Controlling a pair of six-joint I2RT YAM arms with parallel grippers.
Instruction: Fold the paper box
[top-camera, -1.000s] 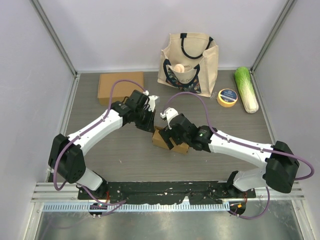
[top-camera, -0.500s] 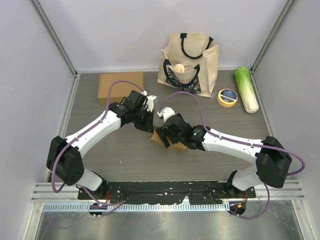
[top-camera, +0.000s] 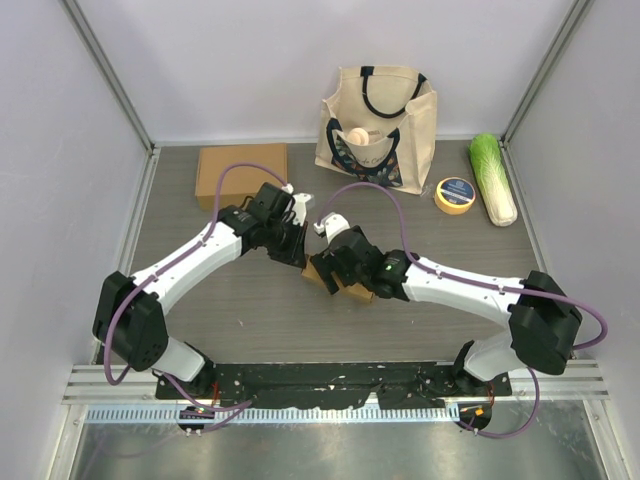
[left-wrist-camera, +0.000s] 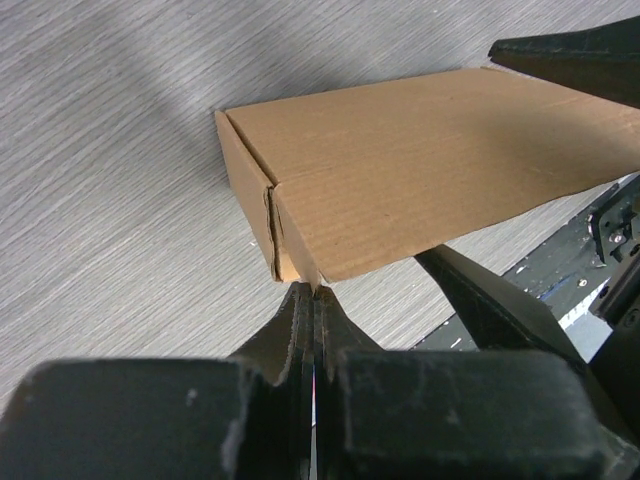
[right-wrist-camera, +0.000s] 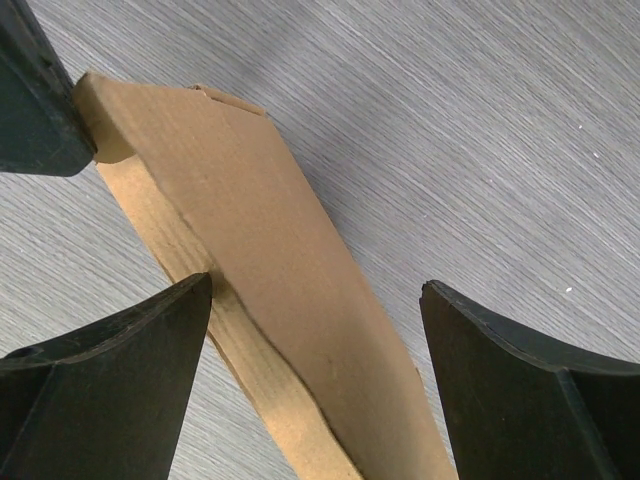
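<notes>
Here's the grey, wood-grained counter (top-camera: 250, 300), boxed in by pale walls and slanted metal posts. Along the back edge sit a flat cardboard carton (top-camera: 241, 172), a cream tote bag (top-camera: 378, 120) with dark handles, a yellow tape roll (top-camera: 455, 195) and a napa cabbage (top-camera: 493, 178) off to the right. Centre stage, both arms meet over the paper box (left-wrist-camera: 420, 170), which is raised above the counter about mid-way between them, well clear of the back row. The left arm (top-camera: 190, 260) reaches in from the left with its elbow bent, wrist dipped towards the box's left end. The left fingers (left-wrist-camera: 290, 335) are pressed tight together, tips right at the box's lower corner; whether a sliver of card is caught between them, I cannot tell. The right arm (top-camera: 460, 290) stretches low across from the right, and the right fingers (right-wrist-camera: 120, 360) are spread wide, straddling the box. One finger rests against its long edge, while the other stands apart over bare counter. The box itself is plain brown corrugated card, matte with fine ribbing. It's a shallow, long shape with crisp folded edges, and at the end by the closed fingers a seam shows where the side panels overlap.
</notes>
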